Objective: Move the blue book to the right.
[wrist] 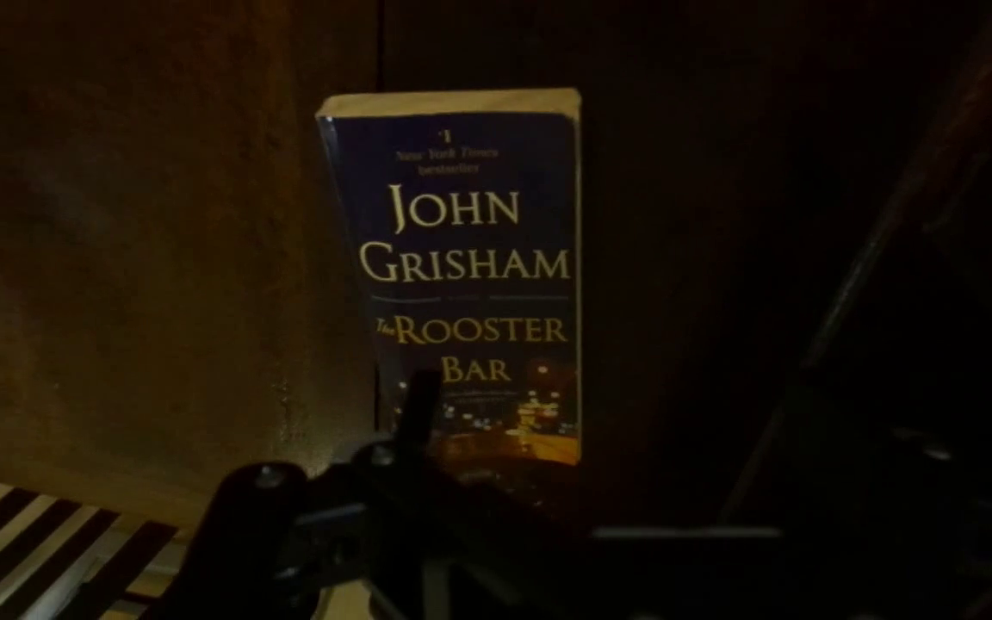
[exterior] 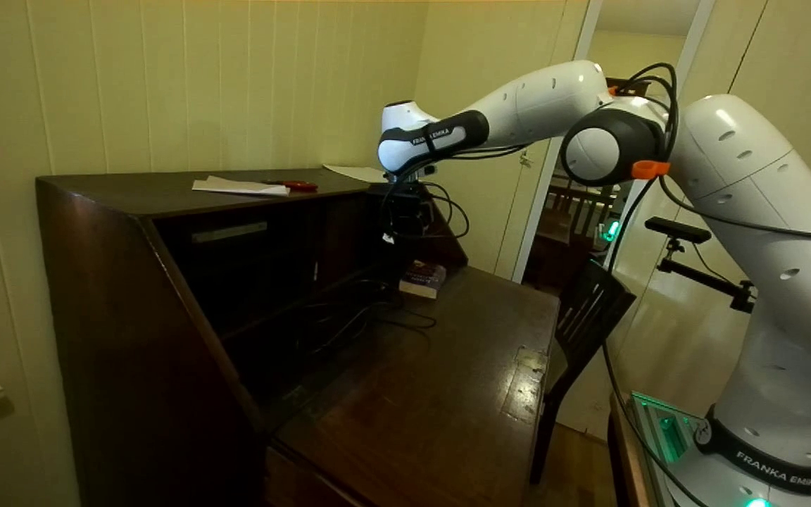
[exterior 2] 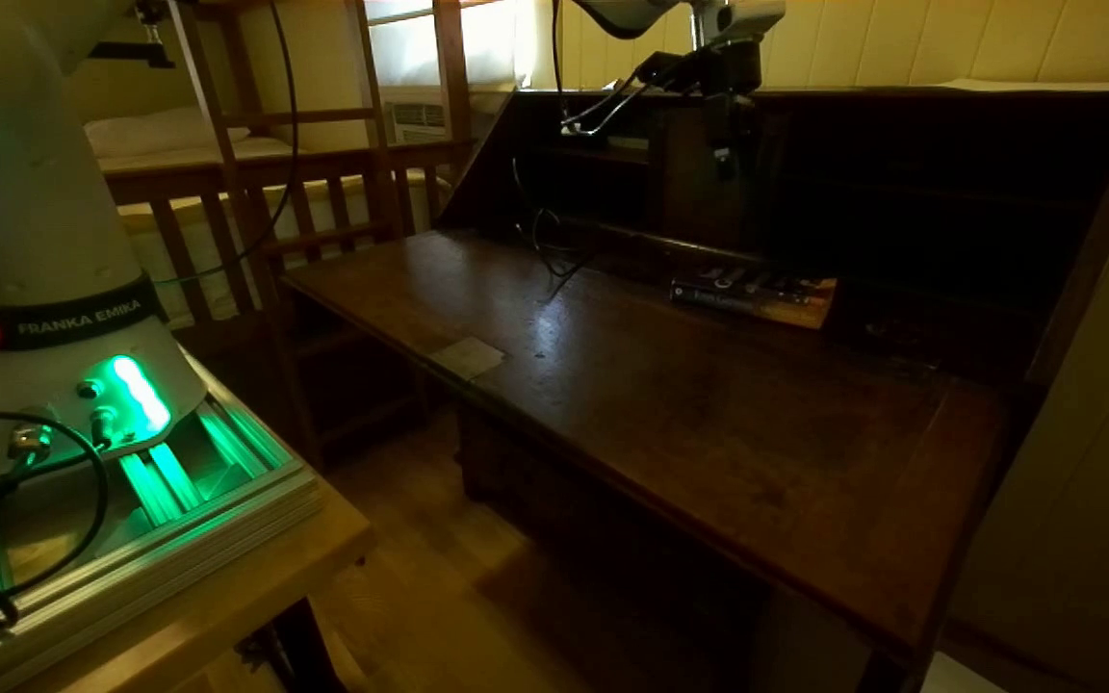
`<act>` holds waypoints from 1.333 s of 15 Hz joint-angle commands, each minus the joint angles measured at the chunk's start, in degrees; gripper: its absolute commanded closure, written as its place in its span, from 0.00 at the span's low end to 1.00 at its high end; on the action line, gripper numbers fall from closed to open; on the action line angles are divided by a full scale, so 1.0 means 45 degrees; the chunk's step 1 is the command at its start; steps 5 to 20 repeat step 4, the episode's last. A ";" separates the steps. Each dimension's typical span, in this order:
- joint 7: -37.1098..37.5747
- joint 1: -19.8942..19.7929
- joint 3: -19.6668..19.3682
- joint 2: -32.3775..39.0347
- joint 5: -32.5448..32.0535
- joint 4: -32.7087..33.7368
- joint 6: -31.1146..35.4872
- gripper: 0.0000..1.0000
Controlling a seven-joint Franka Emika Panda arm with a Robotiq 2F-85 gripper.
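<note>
The blue book lies flat on the dark desk, cover up, near the cubby shelves, in both exterior views [exterior: 423,279] [exterior 2: 755,295]. In the wrist view the book [wrist: 470,241] shows its dark blue cover with pale lettering and pale page edges. My gripper hangs well above the book and apart from it in both exterior views [exterior: 400,229] [exterior 2: 726,154]. In the wrist view the gripper [wrist: 621,379] has one finger overlapping the book's lower left part. The other finger is nearly lost in the dark. The fingers appear spread, with nothing seen between them.
The desk [exterior: 434,380] has a shelf back with cubbies behind the book. Loose black cables [exterior: 356,317] lie near the book. White papers [exterior: 236,186] and a red object [exterior: 300,186] are on the desk's top. A dark chair [exterior: 585,317] stands by the desk's edge.
</note>
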 commanded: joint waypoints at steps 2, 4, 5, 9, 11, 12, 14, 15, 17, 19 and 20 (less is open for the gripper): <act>-0.0002 0.0063 -0.0129 -0.0320 0.0000 -0.0025 -0.0449 0.00; -0.0007 0.0058 -0.0124 -0.0302 0.0001 -0.0030 -0.0447 0.00; -0.0007 0.0058 -0.0124 -0.0302 0.0001 -0.0030 -0.0447 0.00; -0.0007 0.0058 -0.0124 -0.0302 0.0001 -0.0030 -0.0447 0.00; -0.0007 0.0058 -0.0124 -0.0302 0.0001 -0.0030 -0.0447 0.00; -0.0007 0.0058 -0.0124 -0.0302 0.0001 -0.0030 -0.0447 0.00; -0.0007 0.0058 -0.0124 -0.0302 0.0001 -0.0030 -0.0447 0.00; -0.0007 0.0058 -0.0124 -0.0302 0.0001 -0.0030 -0.0447 0.00; -0.0007 0.0058 -0.0124 -0.0302 0.0001 -0.0030 -0.0447 0.00; -0.0007 0.0058 -0.0124 -0.0302 0.0001 -0.0030 -0.0447 0.00; -0.0007 0.0058 -0.0124 -0.0302 0.0001 -0.0030 -0.0447 0.00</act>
